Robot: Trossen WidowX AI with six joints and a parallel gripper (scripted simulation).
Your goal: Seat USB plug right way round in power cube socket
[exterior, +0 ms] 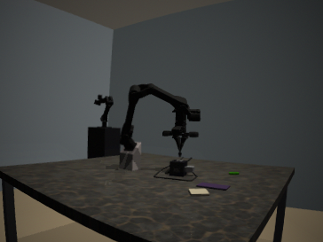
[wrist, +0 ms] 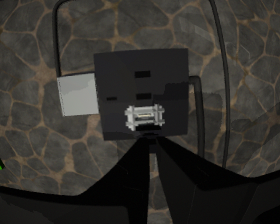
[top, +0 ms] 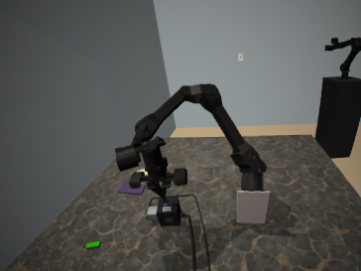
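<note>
The power cube stands on the table, with dark slots in its top. The bright metal socket is near the cube's edge in the wrist view, and its inside shows a pale gold strip. My gripper points down just above the cube and is shut on the dark USB plug. The plug's body shows beside the socket, at the fingertips. The plug's metal end and which way round it is cannot be made out.
A pale block sticks out of the cube's side. Black cable loops around the cube. A purple slab, a cream piece and a green piece lie on the table.
</note>
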